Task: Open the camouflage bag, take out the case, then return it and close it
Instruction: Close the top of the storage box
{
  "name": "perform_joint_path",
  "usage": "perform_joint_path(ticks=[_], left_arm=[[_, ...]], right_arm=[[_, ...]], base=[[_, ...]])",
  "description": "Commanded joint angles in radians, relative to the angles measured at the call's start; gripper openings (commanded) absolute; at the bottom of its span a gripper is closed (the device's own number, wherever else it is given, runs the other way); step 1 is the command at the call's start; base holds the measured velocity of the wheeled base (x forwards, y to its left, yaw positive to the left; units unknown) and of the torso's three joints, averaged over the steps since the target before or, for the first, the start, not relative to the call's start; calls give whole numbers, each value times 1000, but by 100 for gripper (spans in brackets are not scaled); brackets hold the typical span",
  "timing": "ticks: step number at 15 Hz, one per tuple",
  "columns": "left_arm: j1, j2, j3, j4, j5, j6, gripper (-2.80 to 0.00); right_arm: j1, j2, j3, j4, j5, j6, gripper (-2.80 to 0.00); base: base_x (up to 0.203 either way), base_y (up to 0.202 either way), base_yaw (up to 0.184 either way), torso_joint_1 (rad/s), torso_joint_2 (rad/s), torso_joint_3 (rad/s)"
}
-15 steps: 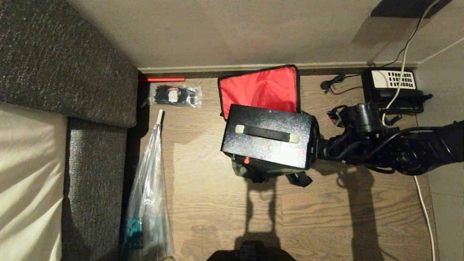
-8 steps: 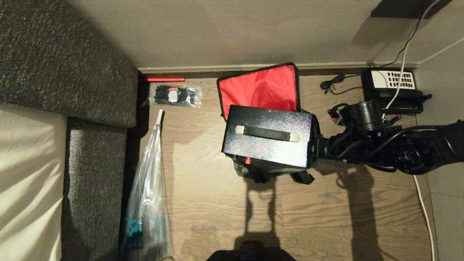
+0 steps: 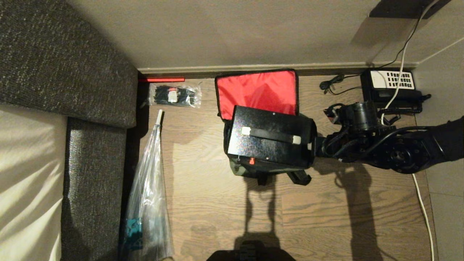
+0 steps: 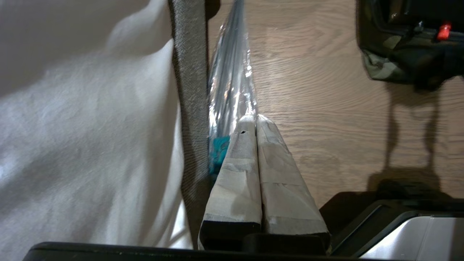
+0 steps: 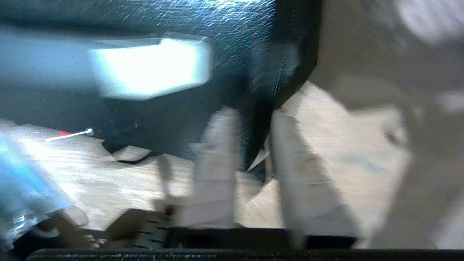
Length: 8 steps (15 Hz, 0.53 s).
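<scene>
Two task items, floor, near its wall edge: camouflage bag [image 3: 250, 170], red-lined flap thrown back toward the wall; case [image 3: 270, 141], black, handle up, sitting in the bag's mouth. My right hand [image 5: 253, 137] at the case's right end, fingers parted astride its edge. My left hand [image 4: 255, 119] clenched, idle beside the sofa [image 3: 94, 152].

The camouflage bag [image 3: 253, 170] stands open on the wooden floor, its red-lined lid [image 3: 258, 92] flipped back toward the wall. The case [image 3: 270, 143], black and speckled with a top handle and small red button, sits partly inside, slightly tilted.
</scene>
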Motion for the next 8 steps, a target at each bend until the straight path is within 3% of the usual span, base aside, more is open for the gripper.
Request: perform_joint_path(ticks=[1, 4, 8], left_arm=[[1, -2, 0, 1, 0, 0, -280], [1, -2, 0, 1, 0, 1, -280], [1, -2, 0, 1, 0, 0, -280]], right_arm=[[-9, 31, -4, 6, -9, -3, 0], [-15, 1, 31, 41, -10, -43, 0], [44, -63, 13, 75, 36, -13, 0]], base=[[0, 0, 0, 0, 0, 0], [0, 0, 0, 0, 0, 0], [0, 0, 0, 0, 0, 0]])
